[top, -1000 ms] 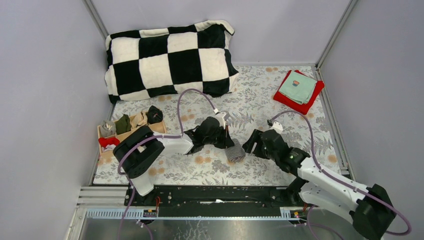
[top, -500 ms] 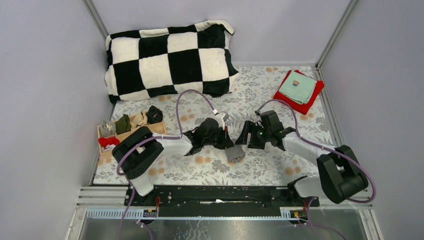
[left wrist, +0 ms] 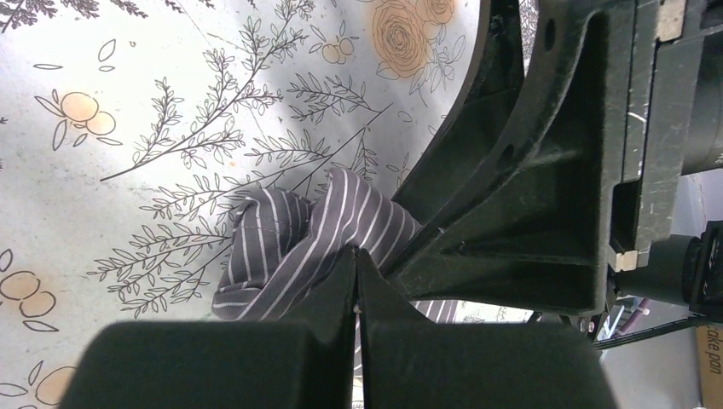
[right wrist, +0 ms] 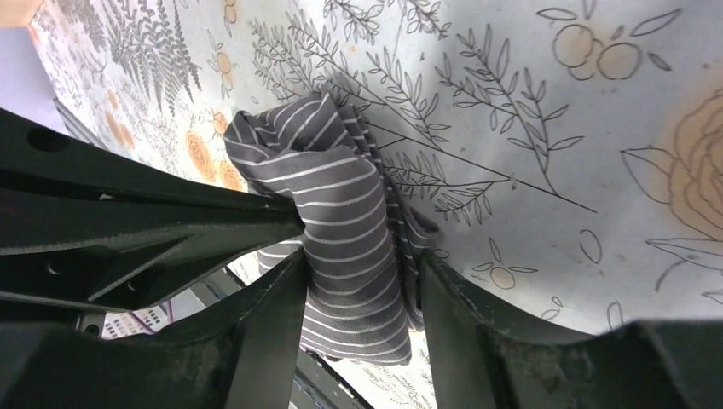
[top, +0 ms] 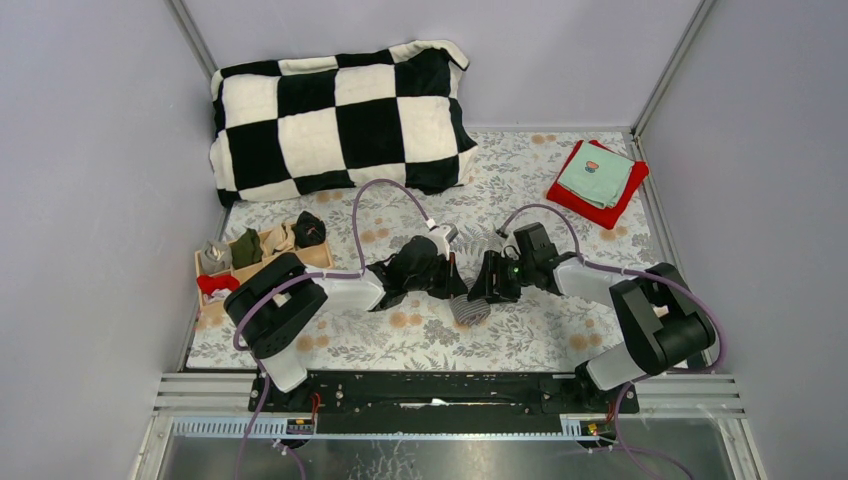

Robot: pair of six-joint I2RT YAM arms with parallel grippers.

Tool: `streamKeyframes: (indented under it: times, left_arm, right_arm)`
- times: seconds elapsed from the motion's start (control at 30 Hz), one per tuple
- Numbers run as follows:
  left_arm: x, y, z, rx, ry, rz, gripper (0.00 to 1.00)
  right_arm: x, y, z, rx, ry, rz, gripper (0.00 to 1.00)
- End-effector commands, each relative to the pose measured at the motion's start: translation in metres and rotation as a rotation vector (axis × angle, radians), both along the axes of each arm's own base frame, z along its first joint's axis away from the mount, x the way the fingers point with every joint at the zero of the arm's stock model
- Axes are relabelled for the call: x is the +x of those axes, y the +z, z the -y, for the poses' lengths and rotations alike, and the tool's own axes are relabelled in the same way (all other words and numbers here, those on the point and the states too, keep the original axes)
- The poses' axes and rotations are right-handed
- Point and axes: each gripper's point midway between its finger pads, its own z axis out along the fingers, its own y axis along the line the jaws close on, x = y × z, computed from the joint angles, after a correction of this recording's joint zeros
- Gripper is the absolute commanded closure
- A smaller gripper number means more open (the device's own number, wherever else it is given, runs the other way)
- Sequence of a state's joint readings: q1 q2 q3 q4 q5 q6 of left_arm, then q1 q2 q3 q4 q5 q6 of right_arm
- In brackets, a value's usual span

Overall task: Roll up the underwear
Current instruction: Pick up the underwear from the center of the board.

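At the left gripper (left wrist: 356, 264): shut tight, tips pushed up against the underwear (left wrist: 290, 247). Cannot tell if a bit of cloth is pinched in there.

At the right gripper (right wrist: 362, 260): spread apart, with one finger on each side of the underwear and both right against the cloth. Cannot tell if squeezing or just touching.

Between the two grippers, tip to tip: the underwear, bunched into a small fat roll, grey with thin pale stripes. Lying on the flower sheet (top: 530, 335), near its middle and a bit toward the near edge.

Off to the left: a wood box (top: 318, 256) with small clothes (top: 245, 248) in it.

Far at the back: a big black and white pillow (top: 340, 120).

In the back right corner: a red cloth (top: 565, 192) with a teal cloth (top: 597, 175) on top, well apart from the roll.
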State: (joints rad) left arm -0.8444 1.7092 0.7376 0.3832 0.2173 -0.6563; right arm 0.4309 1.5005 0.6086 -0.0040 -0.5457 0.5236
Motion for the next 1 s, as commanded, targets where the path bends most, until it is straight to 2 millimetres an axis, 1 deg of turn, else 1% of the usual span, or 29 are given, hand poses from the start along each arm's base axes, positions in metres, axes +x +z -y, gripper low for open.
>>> streamKeyframes:
  times: [0.0,0.03,0.17,0.23,0.33,0.43,0.5,0.53,0.6,0.63,0.77,0.87,0.97]
  left_arm:
    - [-0.018,-0.037,-0.021,0.126,-0.008,-0.06,1.0]
    - [-0.017,-0.037,-0.021,0.126,-0.005,-0.061,1.0]
    - [-0.015,-0.028,-0.02,0.105,0.011,-0.054,1.0]
    - [-0.012,-0.016,-0.017,0.081,0.019,-0.042,1.0]
    - [0.0,0.014,-0.015,0.03,0.048,-0.014,1.0]
    - [0.016,0.053,-0.017,-0.029,0.086,0.029,1.0]
    - [0.027,0.08,-0.024,-0.064,0.119,0.067,1.0]
    - [0.03,0.091,-0.029,-0.072,0.135,0.084,1.0]
    - [0.035,0.106,-0.04,-0.069,0.171,0.115,0.98]
    - [0.037,0.107,-0.048,-0.055,0.199,0.121,0.97]
    - [0.031,0.101,-0.076,-0.026,0.262,0.112,0.97]
    - [0.026,0.091,-0.098,-0.013,0.317,0.095,0.96]
    - [0.026,0.085,-0.122,0.027,0.396,0.086,0.96]
  right_arm:
    - [-0.007,-0.004,-0.004,0.044,0.023,-0.015,0.48]
    - [-0.007,-0.005,-0.004,0.048,0.017,-0.015,0.5]
    - [-0.007,-0.004,-0.005,0.08,-0.024,0.007,0.7]
    - [-0.005,-0.001,-0.007,0.108,-0.043,0.028,0.8]
    - [-0.004,0.003,-0.008,0.141,-0.07,0.048,0.96]
    - [-0.001,0.005,-0.004,0.13,-0.097,0.09,0.99]
    - [0.003,0.011,-0.003,0.131,-0.115,0.12,1.0]
    - [0.005,0.013,-0.001,0.13,-0.127,0.136,1.0]
    - [0.009,0.019,0.001,0.139,-0.157,0.173,1.0]
    - [0.01,0.023,0.001,0.15,-0.173,0.192,1.0]
    - [0.019,0.04,0.005,0.19,-0.251,0.258,1.0]
    - [0.02,0.046,0.007,0.186,-0.26,0.282,1.0]
    - [0.021,0.047,0.012,0.145,-0.262,0.283,1.0]
